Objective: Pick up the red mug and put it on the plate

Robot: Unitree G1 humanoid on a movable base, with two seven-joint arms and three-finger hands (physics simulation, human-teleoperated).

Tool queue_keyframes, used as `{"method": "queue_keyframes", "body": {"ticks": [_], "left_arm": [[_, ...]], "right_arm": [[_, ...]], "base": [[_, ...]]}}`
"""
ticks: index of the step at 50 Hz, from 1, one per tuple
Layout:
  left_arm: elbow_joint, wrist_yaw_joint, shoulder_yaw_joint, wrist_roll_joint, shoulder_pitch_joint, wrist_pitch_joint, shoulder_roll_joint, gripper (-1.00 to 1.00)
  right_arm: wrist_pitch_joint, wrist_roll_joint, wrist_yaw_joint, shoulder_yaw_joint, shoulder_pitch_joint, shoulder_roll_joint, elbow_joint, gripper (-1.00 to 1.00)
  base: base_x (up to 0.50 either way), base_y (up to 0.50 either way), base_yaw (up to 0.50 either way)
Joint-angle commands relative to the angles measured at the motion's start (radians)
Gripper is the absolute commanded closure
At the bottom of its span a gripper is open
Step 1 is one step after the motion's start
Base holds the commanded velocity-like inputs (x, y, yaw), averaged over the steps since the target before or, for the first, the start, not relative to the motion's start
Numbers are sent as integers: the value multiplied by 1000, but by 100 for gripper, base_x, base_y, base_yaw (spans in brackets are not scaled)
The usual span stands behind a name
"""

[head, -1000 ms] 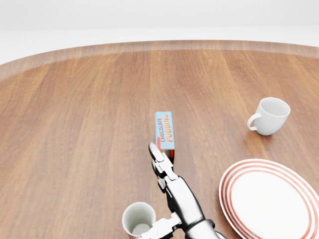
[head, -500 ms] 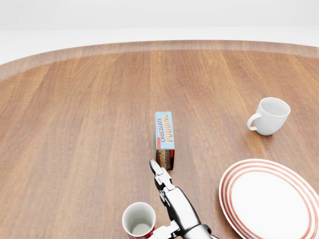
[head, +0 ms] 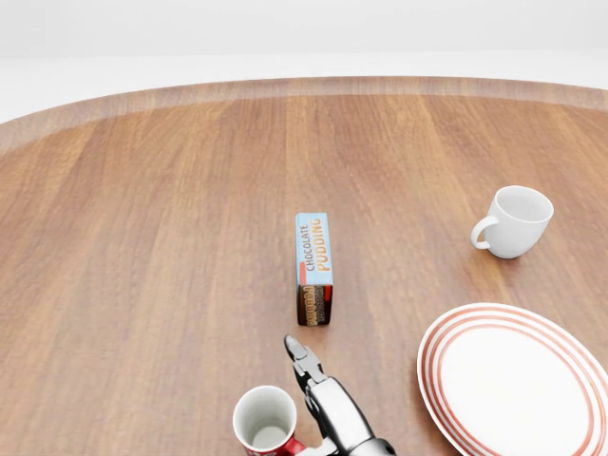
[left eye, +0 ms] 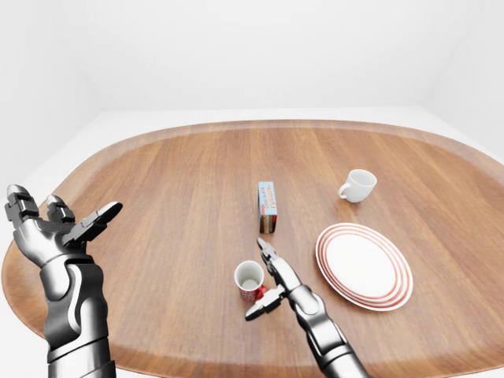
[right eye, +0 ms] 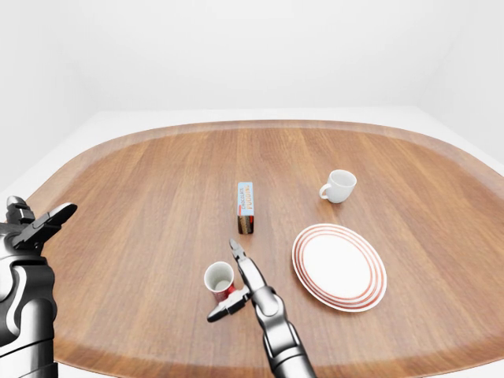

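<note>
Red mug [left eye: 250,279] sits upright on the wooden worktop [left eye: 173,197], near its lower edge in the left-eye view, handle apparently turned toward the right hand [left eye: 269,277]. Right hand is spread, not gripping: long fingers [left eye: 268,253] run up just beside the mug's right side, thumb [left eye: 264,303] angles in below it, so the mug sits in the crook, bracketed but not enclosed. Can't tell whether any finger touches the mug wall. Reads as pre-grasp alignment; closing should wrap the body from the side. Striped plate [left eye: 364,266] lies to the right of the mug with clear wood between them, so the carry is a short sideways move. Chocolate pudding box [head: 314,267] stands on edge above the mug, close to the fingertips; risk of nudging it if the hand pushes further up. White cup [left eye: 358,186] is well apart, top right, irrelevant. Left hand [left eye: 53,228] is raised off the worktop at far left, fingers spread, holding nothing, parked out of the way.
</note>
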Motion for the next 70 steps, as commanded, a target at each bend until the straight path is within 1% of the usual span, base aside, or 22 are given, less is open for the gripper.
{"method": "queue_keyframes", "body": {"ticks": [1, 6, 9, 14, 15, 21, 25, 35, 37, 41, 42, 43, 44, 45, 49, 50, 55, 61, 65, 66, 68, 70], "left_arm": [[-1, 2, 0, -1, 0, 1, 0, -100], [-12, 5, 0, -1, 2, 9, 0, -100], [-15, 5, 2, -2, 4, 11, -1, -100], [-14, 3, 3, -2, 4, 11, -1, -100], [-14, 3, 3, -2, 3, 11, -1, -100], [-9, 2, 5, -3, 3, 8, 0, -100], [-16, 4, 5, -5, 5, 12, 0, -100], [-15, 3, 6, -4, 4, 12, 0, -100], [-16, 3, 6, -4, 4, 13, 1, -100], [-16, 4, 6, -4, 3, 13, 1, -100], [-15, 4, 6, -5, 3, 13, 1, -100], [-15, 4, 6, -5, 3, 13, 1, -100], [-16, 4, 6, -5, 3, 13, 1, -100], [-17, 4, 6, -5, 3, 14, 1, -100], [-21, 6, 7, -5, 4, 17, 1, -100], [-22, 6, 7, -5, 4, 17, 1, -100], [-27, 8, 8, -6, 5, 22, 1, -100], [-21, 5, 8, -5, 3, 18, 1, -100], [-16, 3, 7, -4, 3, 13, 0, -100], [-13, 3, 6, -4, 2, 11, 0, -100], [-5, 1, 5, -3, 0, 5, 0, -100], [-2, 0, 4, -4, 0, 3, 1, -100]], "right_arm": [[18, -23, -1, -9, -24, 9, 74, -100], [27, -27, 1, -10, -25, 10, 78, -100], [21, -26, 0, -14, -31, 10, 94, -100], [23, -29, 3, -13, -29, 12, 98, -100], [15, -29, 5, -13, -32, 12, 109, -100], [21, -23, 15, -17, -38, 16, 131, -100], [-8, -23, 10, -26, -64, 19, 206, -100], [-30, -22, 13, -44, -93, 23, 268, -100], [-41, -21, 12, -48, -101, 23, 289, -100], [-49, -22, 10, -53, -107, 24, 304, -100], [-47, -20, 9, -56, -106, 24, 300, -71], [-51, -18, 5, -57, -104, 25, 297, 5], [-48, -21, 3, -56, -103, 25, 294, 82], [-48, -21, 2, -56, -102, 25, 292, 100], [-47, -27, -7, -53, -96, 24, 284, 100], [-40, -28, -6, -51, -91, 24, 272, 100], [-34, -32, -6, -46, -84, 23, 256, 100], [-43, -30, -7, -49, -91, 22, 272, 100], [-41, -30, -5, -50, -90, 21, 269, 100], [-38, -30, -4, -49, -87, 22, 258, 100], [-44, -20, -3, -50, -70, 22, 211, 100], [-3, -6, 5, -49, -43, 16, 109, 100]], "base": [[0, 0, 0], [0, 0, 0], [0, 0, 0], [0, 0, 0], [0, 0, 0], [0, 0, 0], [0, 0, 0], [0, 0, 0], [0, 0, 0], [0, 0, 0], [0, 0, 0], [0, 0, 0], [0, 0, 0], [0, 0, 0], [0, 0, 0], [0, 0, 0], [0, 0, 0], [0, 0, 0], [0, 0, 0], [0, 0, 0], [0, 0, 0], [0, 0, 0]]}}
